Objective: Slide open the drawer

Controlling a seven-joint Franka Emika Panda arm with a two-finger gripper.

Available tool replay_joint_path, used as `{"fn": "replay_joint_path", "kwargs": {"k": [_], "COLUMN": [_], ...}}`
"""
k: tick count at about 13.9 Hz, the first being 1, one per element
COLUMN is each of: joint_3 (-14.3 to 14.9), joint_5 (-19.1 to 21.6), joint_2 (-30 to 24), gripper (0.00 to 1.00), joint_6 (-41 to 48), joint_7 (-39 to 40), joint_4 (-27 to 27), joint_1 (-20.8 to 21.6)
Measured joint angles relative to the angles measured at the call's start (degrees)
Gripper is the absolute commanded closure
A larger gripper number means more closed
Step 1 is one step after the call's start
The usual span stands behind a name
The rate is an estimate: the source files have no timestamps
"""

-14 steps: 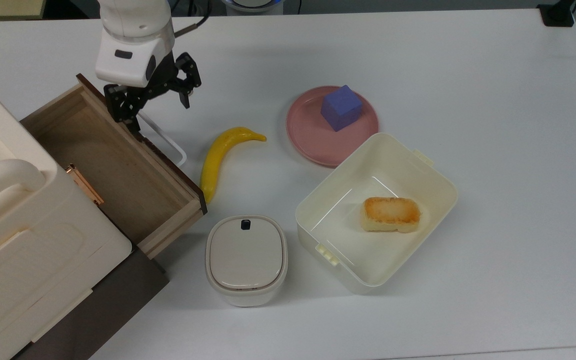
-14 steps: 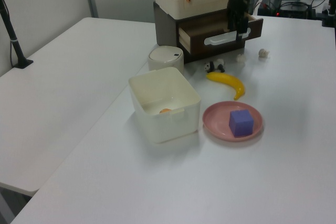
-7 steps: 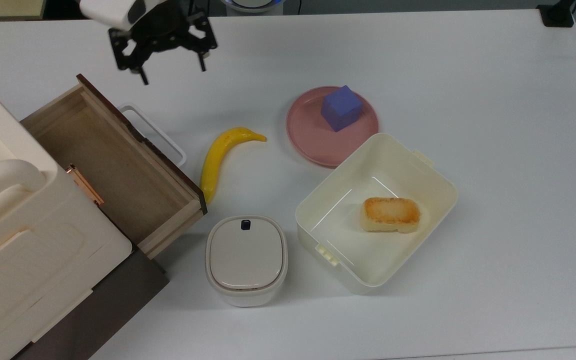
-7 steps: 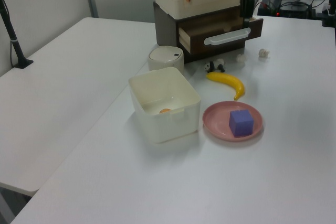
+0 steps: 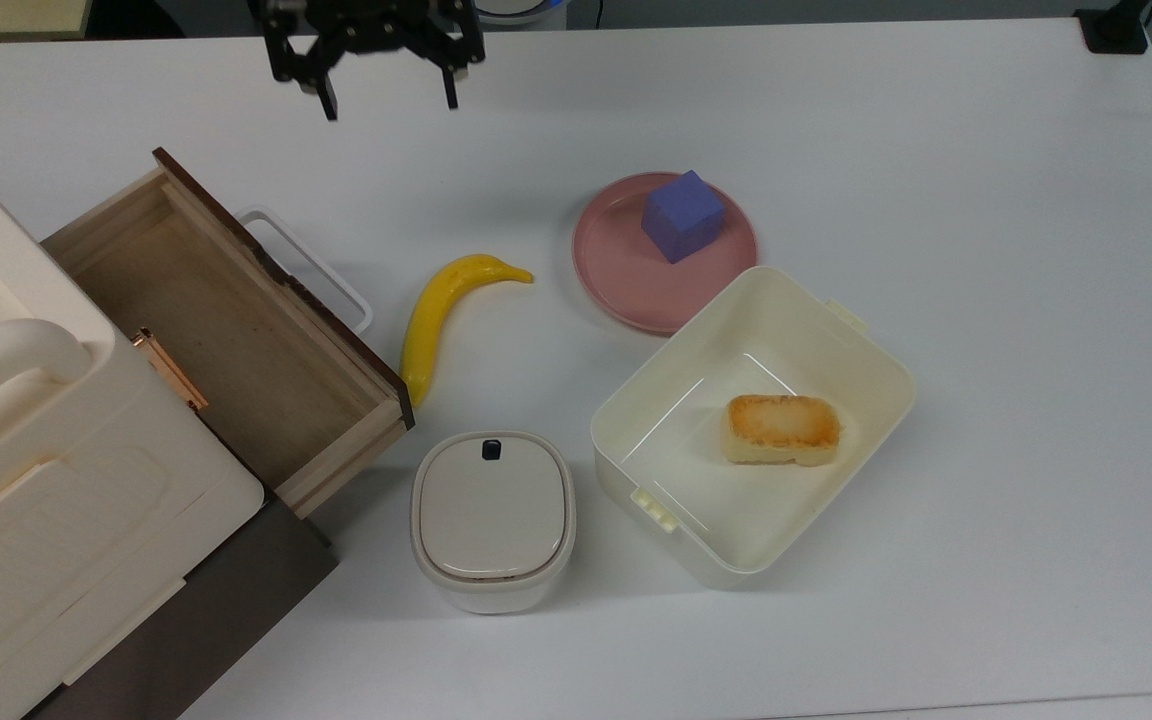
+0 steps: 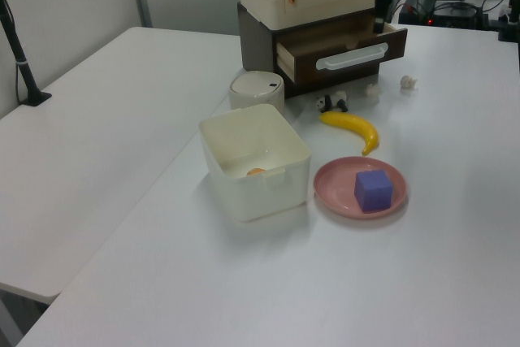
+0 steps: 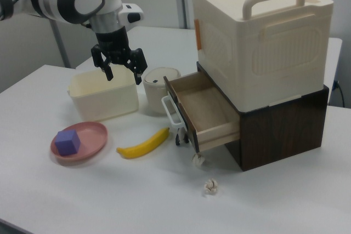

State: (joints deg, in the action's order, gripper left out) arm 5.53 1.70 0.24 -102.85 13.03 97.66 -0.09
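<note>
At the top view's left, the drawer (image 5: 236, 330) stands pulled out of a dark cabinet (image 7: 279, 121), with its wooden floor bare. Its white handle (image 5: 308, 268) points toward a banana (image 5: 441, 310) lying just beside it on the table (image 5: 986, 300). On the cabinet sits a cream box (image 7: 258, 36). Above the table, near the top view's far edge, hangs the gripper (image 5: 388, 104), well apart from the handle, its fingers (image 7: 139, 77) spread and holding nothing. At the top view's right of the banana are a pink plate (image 5: 616, 270) with a purple cube (image 5: 682, 215), a tub (image 5: 876, 400) with bread (image 5: 782, 428), and a lidded jar (image 5: 492, 515).
</note>
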Motion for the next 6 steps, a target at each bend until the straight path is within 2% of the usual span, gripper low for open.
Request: {"fn": "replay_joint_path", "kwargs": {"k": [6], "joint_3": [-0.75], "joint_5": [0.01], "joint_2": [-0.80], "gripper": [0.00], "joint_6": [2.36], "joint_7": [-2.54], "joint_4": [0.11], "joint_1": [-0.53]}}
